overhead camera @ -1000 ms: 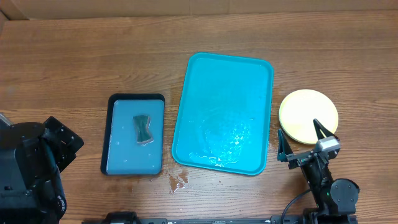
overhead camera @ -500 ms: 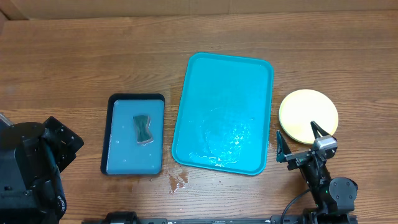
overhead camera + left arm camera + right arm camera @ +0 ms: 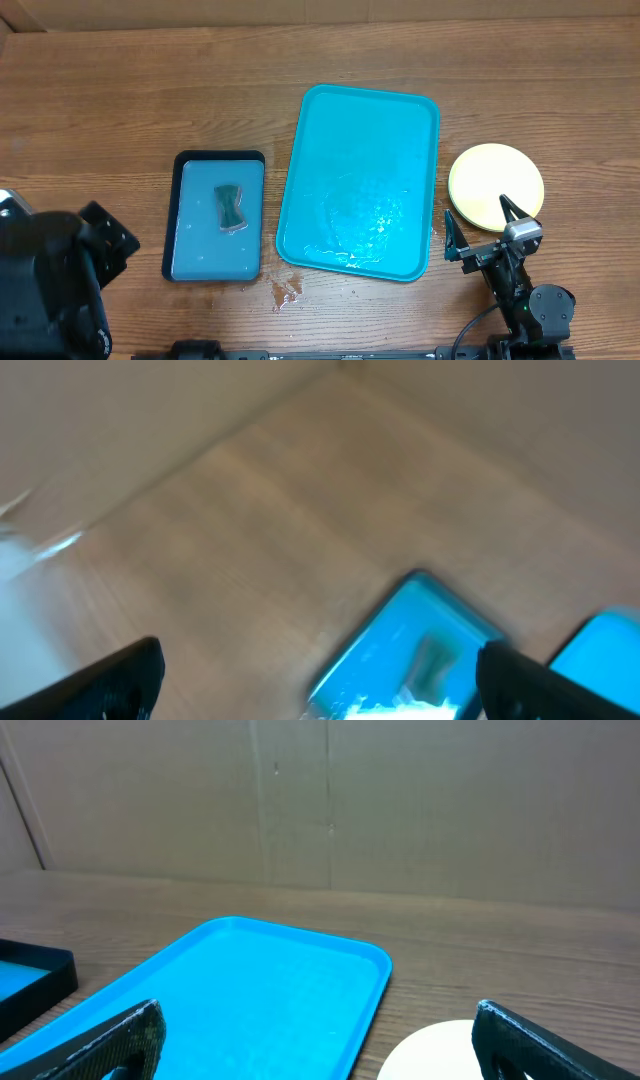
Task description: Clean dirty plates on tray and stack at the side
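Teal tray (image 3: 365, 150), wet, is set mid-table; the plates (image 3: 490, 175), pale yellow on top, are piled on the wood just right of it. Right gripper (image 3: 479, 210) is held spread and empty at the pile's near edge. Left gripper (image 3: 320, 660) is likewise spread, nothing pinched.

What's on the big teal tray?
No plates on the tray: only water pooled toward its near end. One yellow plate sits on the table to its right; whatever lies under it is covered.
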You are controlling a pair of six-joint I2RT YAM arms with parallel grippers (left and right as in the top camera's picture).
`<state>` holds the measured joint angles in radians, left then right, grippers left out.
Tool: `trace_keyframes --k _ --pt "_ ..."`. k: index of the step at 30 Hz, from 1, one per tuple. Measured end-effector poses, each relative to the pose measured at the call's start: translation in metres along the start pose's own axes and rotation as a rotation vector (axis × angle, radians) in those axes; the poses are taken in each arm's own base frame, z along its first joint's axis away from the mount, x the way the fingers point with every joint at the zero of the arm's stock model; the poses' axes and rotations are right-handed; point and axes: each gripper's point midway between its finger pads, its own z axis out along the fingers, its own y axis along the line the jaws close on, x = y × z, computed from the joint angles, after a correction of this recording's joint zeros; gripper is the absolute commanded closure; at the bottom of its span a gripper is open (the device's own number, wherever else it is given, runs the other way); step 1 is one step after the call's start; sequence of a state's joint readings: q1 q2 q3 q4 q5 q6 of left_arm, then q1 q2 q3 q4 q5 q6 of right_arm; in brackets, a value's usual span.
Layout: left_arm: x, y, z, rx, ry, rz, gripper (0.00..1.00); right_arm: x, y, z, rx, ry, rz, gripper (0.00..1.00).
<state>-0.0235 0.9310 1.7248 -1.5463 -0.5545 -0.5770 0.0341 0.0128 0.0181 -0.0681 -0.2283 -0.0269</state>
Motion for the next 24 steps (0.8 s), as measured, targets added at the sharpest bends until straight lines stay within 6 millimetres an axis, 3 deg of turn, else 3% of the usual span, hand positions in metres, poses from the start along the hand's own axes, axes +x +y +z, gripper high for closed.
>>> trace_keyframes --k 6,11,15,24 --pt "-0.013 -0.043 0.006 0.285 -0.2 -0.112 0.0 0.0 0.0 0.0 0.0 0.0 0.001 0.0" --pt "-0.002 -0.092 0.011 0.589 -0.352 -0.053 0.0 0.0 0.0 0.0 0.0 0.0 0.0 0.0" --pt "0.028 -0.111 0.02 0.722 -0.432 0.065 0.0 0.0 0.0 0.0 0.0 0.0 0.0 0.0" --pt "0.103 -0.115 0.064 0.795 -0.525 0.181 0.0 0.0 0.0 0.0 0.0 0.0 0.0 0.0"
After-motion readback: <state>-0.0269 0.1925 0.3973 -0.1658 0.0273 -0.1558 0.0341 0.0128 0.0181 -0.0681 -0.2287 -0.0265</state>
